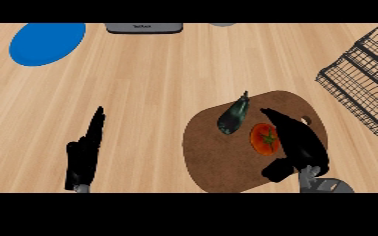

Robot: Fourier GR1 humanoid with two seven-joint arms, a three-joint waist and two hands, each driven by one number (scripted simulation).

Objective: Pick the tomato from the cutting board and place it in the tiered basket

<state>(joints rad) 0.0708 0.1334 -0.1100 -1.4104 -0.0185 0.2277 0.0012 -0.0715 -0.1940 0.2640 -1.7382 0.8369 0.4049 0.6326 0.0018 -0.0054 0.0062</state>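
While the tomato (263, 139) lies on the brown cutting board (214, 150) in the lower right of the frame, the right hand (299, 140) sits just beside it on its right, spread wide and holding nothing. Its black fingers (277, 117) run straight toward the upper left along the tomato's right side, and the thumb (277, 171) juts out below the tomato, toward its lower right. Whether the fingers touch the tomato's skin cannot be told; none of them curls round it. The tomato is red with a green stem star facing up, and it rests on the right half of the board. Just to its upper left lies a dark eggplant (234, 116), slanted, with its thin stem end pointing toward the upper right; a narrow strip of board shows between the two. The tiered basket (354, 80), a black wire frame, stands at the right edge of the frame, above and to the right of the board and apart from it. The left hand (83, 155) shows at the lower left, resting with its fingers straight and pointing up the frame, over the pale wooden worktop (162, 80) and well apart from the board. A blue plate (46, 44) lies in the upper left corner, and a grey appliance (144, 28) is cut off by the top edge near the middle.
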